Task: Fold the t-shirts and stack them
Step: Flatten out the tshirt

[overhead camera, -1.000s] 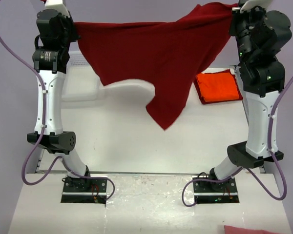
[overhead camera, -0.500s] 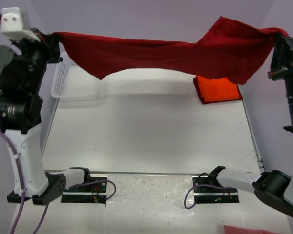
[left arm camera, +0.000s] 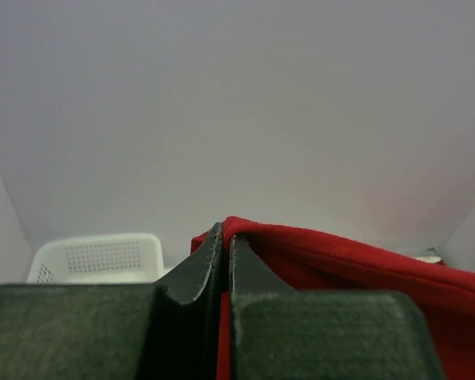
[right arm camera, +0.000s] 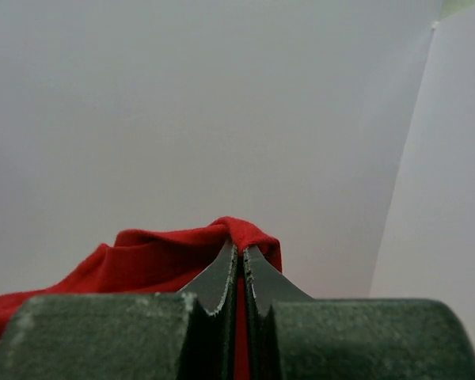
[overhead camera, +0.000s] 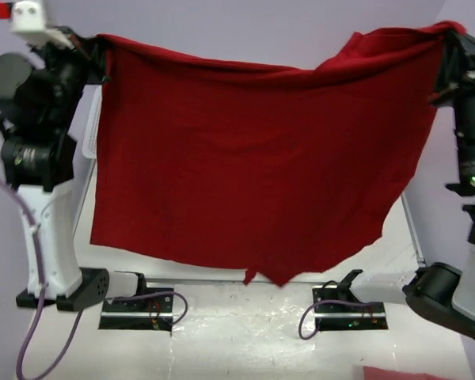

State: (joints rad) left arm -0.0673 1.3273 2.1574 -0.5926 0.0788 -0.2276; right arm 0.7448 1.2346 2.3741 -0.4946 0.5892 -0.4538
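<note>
**Shirt held up in air betw. both grippers**

L gripper (left arm camera: 224,237): jaws pinched nearly together, thin edge of the dark crimson soft cloth t-shirt (overhead camera: 237,166) clamped betw. the tips. In wrist view the cloth folds over the tips and runs off to the gripper's right. To the left of the fingers and lower down sits a white plastic mesh basket (left arm camera: 95,255), apart from the gripper.

R gripper (right arm camera: 239,252): jaws also closed tight on the same shirt. A red fold humps over the tips, and the rest of the fabric trails off to its left.

Both grippers are up high and well apart, at opp. top corners of the shirt. The top edge sags a little betw. them, w/ a raised bunch near the R gripper. The shirt hangs down from both as a broad flat sheet. Its bottom edge is uneven, w/ a small point at the lowest middle part. In top view it hangs in front of the white table (overhead camera: 237,348); can't tell if it touches.

A small reddish cloth scrap (overhead camera: 404,372) lies at the near table edge, well below the R gripper.
</note>
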